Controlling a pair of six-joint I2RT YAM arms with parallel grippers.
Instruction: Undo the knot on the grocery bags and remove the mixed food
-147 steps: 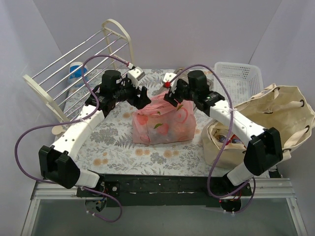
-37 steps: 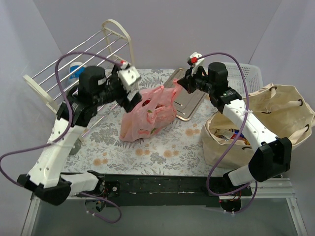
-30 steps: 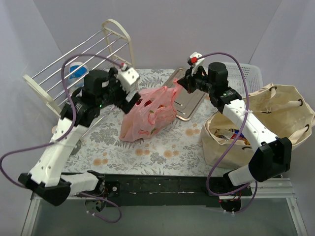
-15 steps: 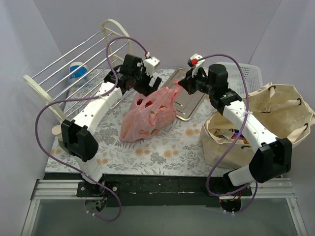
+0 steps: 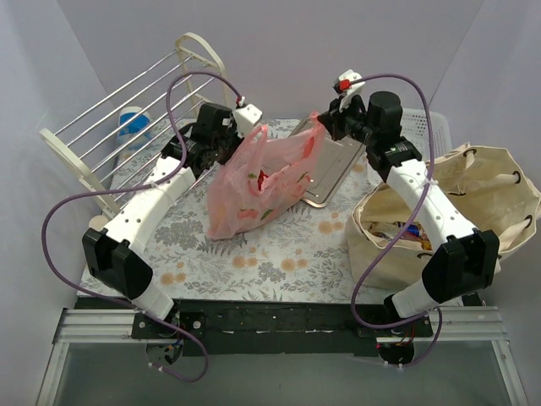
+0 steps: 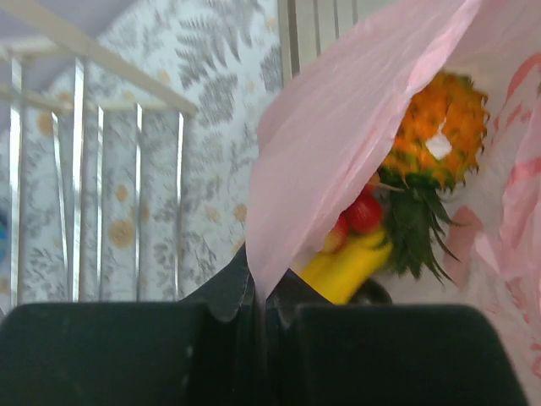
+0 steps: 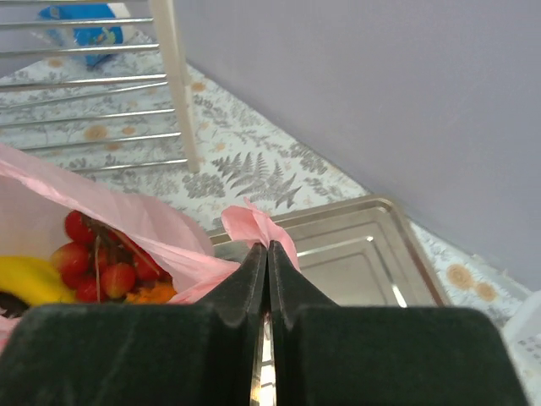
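The pink plastic bag [image 5: 262, 182] hangs stretched between both grippers above the flowered table. My left gripper [image 5: 247, 135] is shut on its left edge, and the thin pink plastic [image 6: 338, 127] runs down between the shut jaws of that gripper [image 6: 260, 283]. My right gripper [image 5: 324, 123] is shut on the bag's right handle [image 7: 258, 222], pinched at the tips of that gripper [image 7: 269, 247]. Inside the open mouth lie a small pineapple [image 6: 439, 135], a banana [image 6: 347, 266] and red fruits [image 7: 101, 262]. The beige canvas tote [image 5: 473, 203] stands at the right, with packets [image 5: 406, 233] inside.
A metal tray [image 5: 338, 169] lies behind the pink bag, under my right gripper. A white slotted basket [image 5: 414, 127] stands at the back right. A wire rack [image 5: 127, 110] leans along the left side, with a blue-and-white tub [image 5: 131, 123] behind it.
My left gripper reached the bag's left edge and shut on it. My right gripper rose and the two grippers drew apart, pulling the bag's mouth open and taller.
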